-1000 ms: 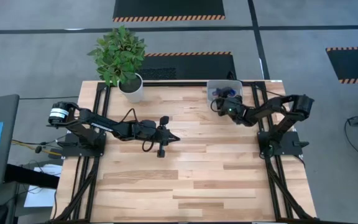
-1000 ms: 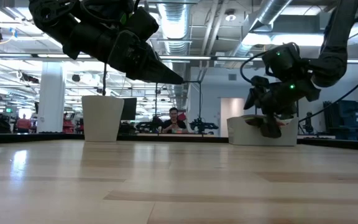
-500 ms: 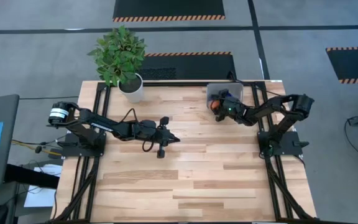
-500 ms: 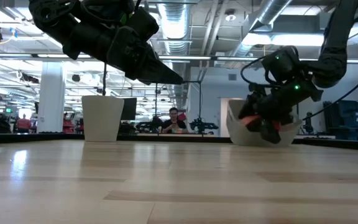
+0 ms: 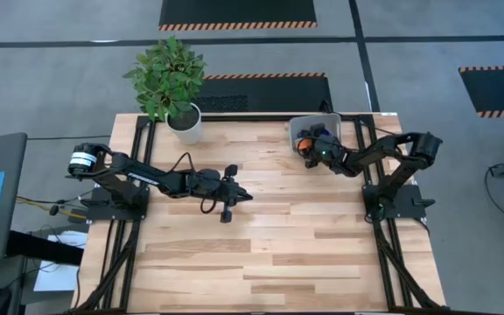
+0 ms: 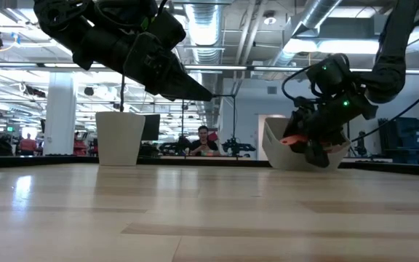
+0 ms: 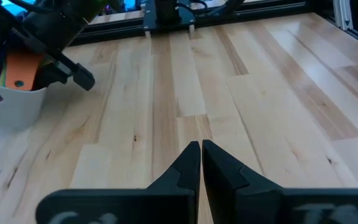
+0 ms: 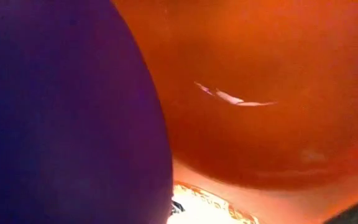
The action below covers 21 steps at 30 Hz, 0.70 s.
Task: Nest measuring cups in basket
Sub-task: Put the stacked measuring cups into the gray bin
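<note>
Across the wooden table, the basket has tipped up at the back right corner with the right gripper inside, seemingly clasping an orange cup; the left gripper waits shut mid-table.

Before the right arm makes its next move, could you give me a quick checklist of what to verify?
1. Basket flat on the table: not ok. The low view shows it tipped, one side raised off the wood.
2. Right gripper at the basket: ok, it is over the cups inside.
3. Right gripper holding a cup: cannot tell. Its wrist view is filled by the orange cup and the dark blue cup.
4. Left gripper out of the way: ok. It is shut and hovers over mid-table, apart from the basket.
5. All cups nested: cannot tell, since the arm hides most of the basket.
</note>
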Motion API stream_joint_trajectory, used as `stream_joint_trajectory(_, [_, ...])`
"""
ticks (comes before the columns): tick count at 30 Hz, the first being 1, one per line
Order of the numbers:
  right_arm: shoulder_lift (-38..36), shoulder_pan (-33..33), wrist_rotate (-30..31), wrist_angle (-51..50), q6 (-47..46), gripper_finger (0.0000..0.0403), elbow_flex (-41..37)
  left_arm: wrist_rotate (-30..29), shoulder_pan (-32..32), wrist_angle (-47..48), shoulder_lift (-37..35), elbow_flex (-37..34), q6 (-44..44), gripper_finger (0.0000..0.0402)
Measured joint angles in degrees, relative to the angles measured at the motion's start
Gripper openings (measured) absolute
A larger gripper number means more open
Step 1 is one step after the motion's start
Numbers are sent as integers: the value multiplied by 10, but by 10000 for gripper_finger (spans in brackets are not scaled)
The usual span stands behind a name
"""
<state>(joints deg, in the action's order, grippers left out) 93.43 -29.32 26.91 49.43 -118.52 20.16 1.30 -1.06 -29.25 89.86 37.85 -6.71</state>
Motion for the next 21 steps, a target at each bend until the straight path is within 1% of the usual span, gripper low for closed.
stream_joint_trajectory(5, [0,4,6,6,0,260,0,0,0,5,0,0,0,6])
stream_joint_trajectory(9, [0,11,29,14,0,260,0,0,0,15,-2,0,4,6])
stream_joint_trajectory(11, [0,13,31,31,7,260,0,0,0,18,-11,0,4,6])
stream_joint_trajectory(17, [-1,11,32,94,40,260,-25,-1,0,63,-77,0,-6,6])
stream_joint_trajectory(21, [-2,16,39,103,44,260,-43,-1,0,89,-113,0,-6,6])
